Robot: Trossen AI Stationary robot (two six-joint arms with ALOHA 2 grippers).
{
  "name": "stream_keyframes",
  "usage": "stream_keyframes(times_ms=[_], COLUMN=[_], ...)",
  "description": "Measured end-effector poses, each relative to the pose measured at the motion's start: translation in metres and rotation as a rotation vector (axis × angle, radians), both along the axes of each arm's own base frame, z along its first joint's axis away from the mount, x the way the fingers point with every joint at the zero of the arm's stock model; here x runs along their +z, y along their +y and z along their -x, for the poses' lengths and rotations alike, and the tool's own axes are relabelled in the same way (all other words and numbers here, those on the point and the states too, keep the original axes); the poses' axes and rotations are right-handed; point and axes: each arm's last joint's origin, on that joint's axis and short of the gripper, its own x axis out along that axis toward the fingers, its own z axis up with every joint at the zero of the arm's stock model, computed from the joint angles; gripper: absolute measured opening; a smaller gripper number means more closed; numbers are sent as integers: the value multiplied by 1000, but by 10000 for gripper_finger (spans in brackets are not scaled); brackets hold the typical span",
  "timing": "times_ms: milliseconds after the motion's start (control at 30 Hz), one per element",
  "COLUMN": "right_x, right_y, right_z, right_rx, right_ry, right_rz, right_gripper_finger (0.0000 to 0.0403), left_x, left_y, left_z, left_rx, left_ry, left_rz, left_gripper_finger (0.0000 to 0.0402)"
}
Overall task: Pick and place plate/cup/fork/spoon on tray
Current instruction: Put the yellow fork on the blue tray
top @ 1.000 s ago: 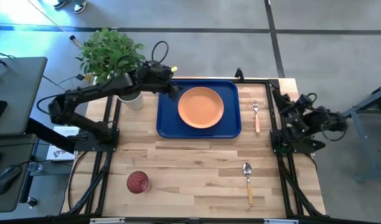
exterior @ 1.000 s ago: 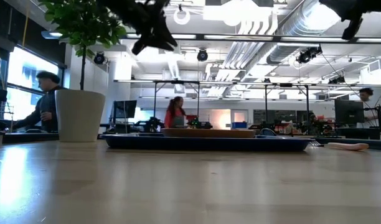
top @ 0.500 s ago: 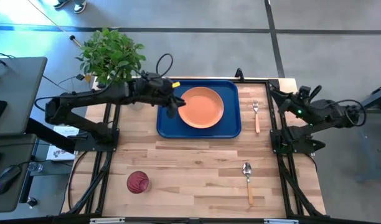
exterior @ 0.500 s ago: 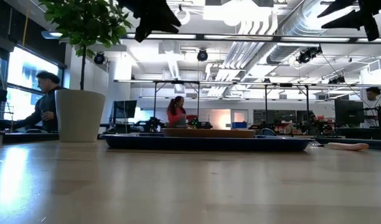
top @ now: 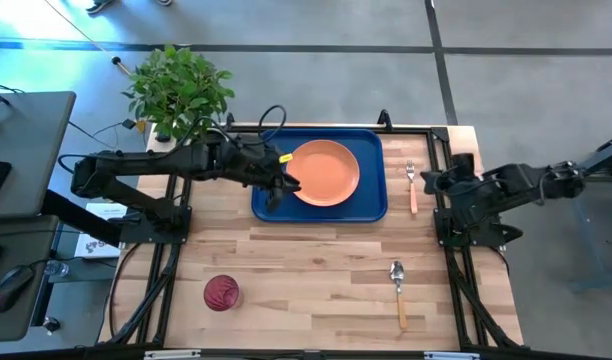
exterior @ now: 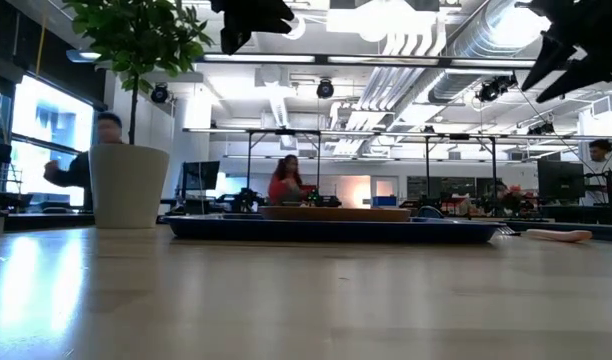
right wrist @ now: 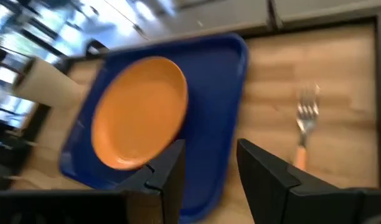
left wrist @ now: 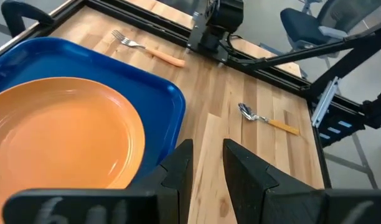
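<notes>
The orange plate (top: 324,172) lies in the blue tray (top: 372,141) at the table's far middle. The fork (top: 411,186) lies on the table right of the tray, tines toward the far edge. The spoon (top: 398,291) lies near the front right, and the dark red cup (top: 222,293) stands at the front left. My left gripper (top: 283,188) hovers over the tray's left part, beside the plate's left rim; its fingers (left wrist: 208,149) are a little apart and empty. My right gripper (top: 431,181) is open and empty in the air just right of the fork, which also shows in the right wrist view (right wrist: 305,124).
A potted plant (top: 179,88) stands on the table's far left corner. Dark frame rails (top: 441,215) run along the table's left and right sides. Bare wood lies between the tray and the near edge. People move in the room beyond the table.
My left gripper has gone from the tray's far left corner toward the near edge, along the plate's left rim. My right arm has lowered its gripper just right of the fork. No tableware has moved.
</notes>
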Motion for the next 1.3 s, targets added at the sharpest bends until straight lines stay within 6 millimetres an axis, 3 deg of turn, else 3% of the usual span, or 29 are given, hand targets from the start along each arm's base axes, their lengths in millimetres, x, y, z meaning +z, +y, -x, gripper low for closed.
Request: stream_keyframes(times_ms=[267, 533, 800, 1300], right_x=[-7, -16, -19, -25], right_y=[5, -3, -20, -67], right_z=[-21, -36, -39, -45], right_rx=[-6, -54, -57, 95], right_ry=[102, 234, 324, 438], right_rz=[-84, -190, -213, -273], right_gripper_finger=[137, 137, 137, 142], left_x=[0, 0, 0, 0], left_y=[0, 0, 0, 0], left_z=[0, 0, 0, 0], left_rx=[1, -7, -11, -1], left_ry=[0, 1, 1, 1], left_rz=[0, -15, -22, -7], left_gripper_finger=[78, 78, 78, 78])
